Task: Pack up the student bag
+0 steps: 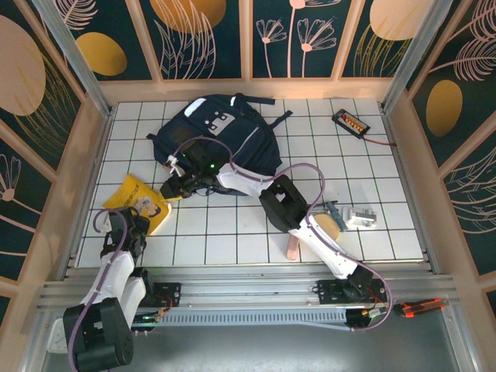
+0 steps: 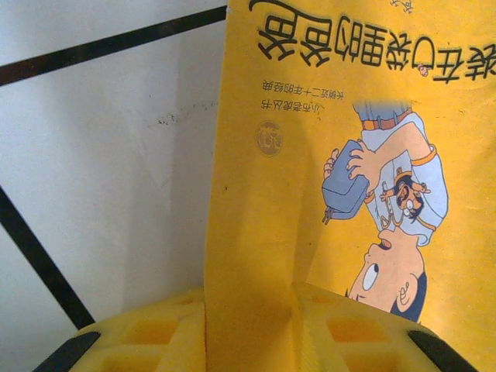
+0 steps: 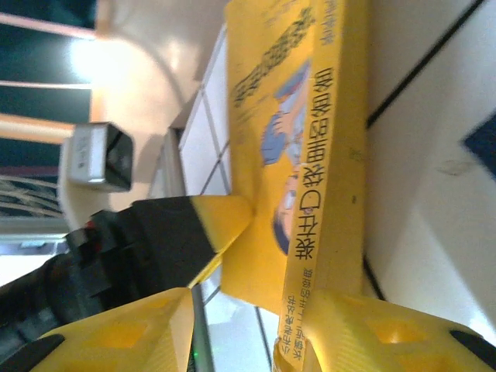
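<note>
The student bag (image 1: pixel 209 139), a dark navy backpack with pale patches, lies at the back of the tiled table. In front of it to the left is a yellow cartoon-cover book (image 1: pixel 143 203) (image 2: pixel 325 155) (image 3: pixel 325 155). My left gripper (image 1: pixel 138 219) (image 2: pixel 248 310) is partly open on the book's near edge, and its black finger with a yellow tip (image 3: pixel 221 217) pinches a corner. My right gripper (image 1: pixel 170 189) (image 3: pixel 260 298) reaches across from the right and stands open at the book's other end. The spine lies against one of its fingers (image 3: pixel 372 325), with a gap to the other.
A black device with an orange label and red cable (image 1: pixel 350 122) lies at the back right. A small clear box (image 1: pixel 360 217), a tan round item (image 1: pixel 332 223) and a pink stick (image 1: pixel 291 248) lie by the right arm. Wooden walls enclose the table (image 1: pixel 232 232).
</note>
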